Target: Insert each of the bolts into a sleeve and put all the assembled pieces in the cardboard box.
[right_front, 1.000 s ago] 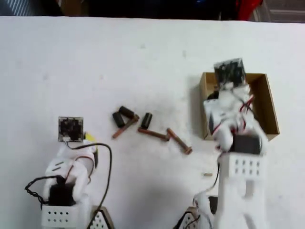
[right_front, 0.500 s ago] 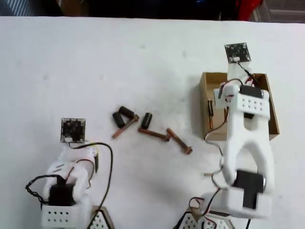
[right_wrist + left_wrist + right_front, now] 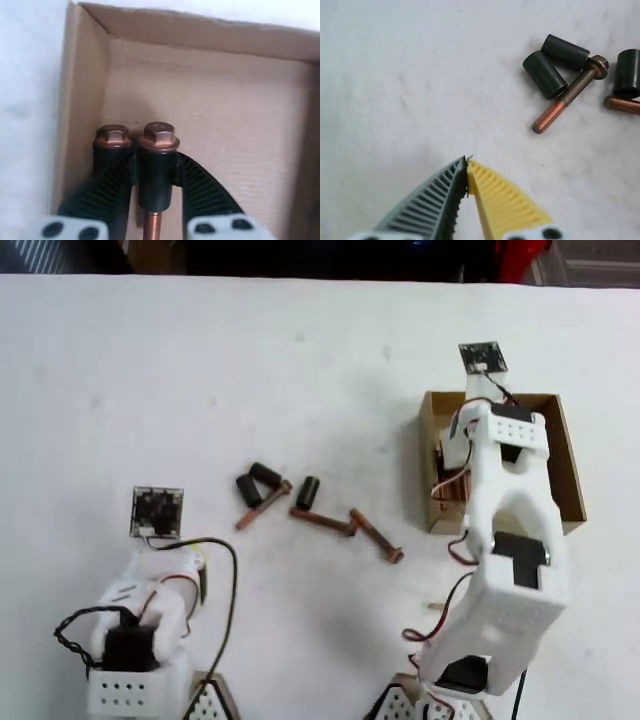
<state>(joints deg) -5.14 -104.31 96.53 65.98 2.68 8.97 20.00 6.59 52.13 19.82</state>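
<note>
Here, from above, the right arm hangs over the box at the right. Loose bolts and sleeves lie to its left. At the left wrist, the left gripper is pressed together and empty, with the sleeves farther off. At the right wrist, the right gripper pinches a sleeved bolt inside the box, just beside a second piece.

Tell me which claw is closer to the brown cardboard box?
Right. The right gripper is inside the brown cardboard box, holding a sleeved copper bolt; the left gripper hangs over the white table, far from it.
</note>
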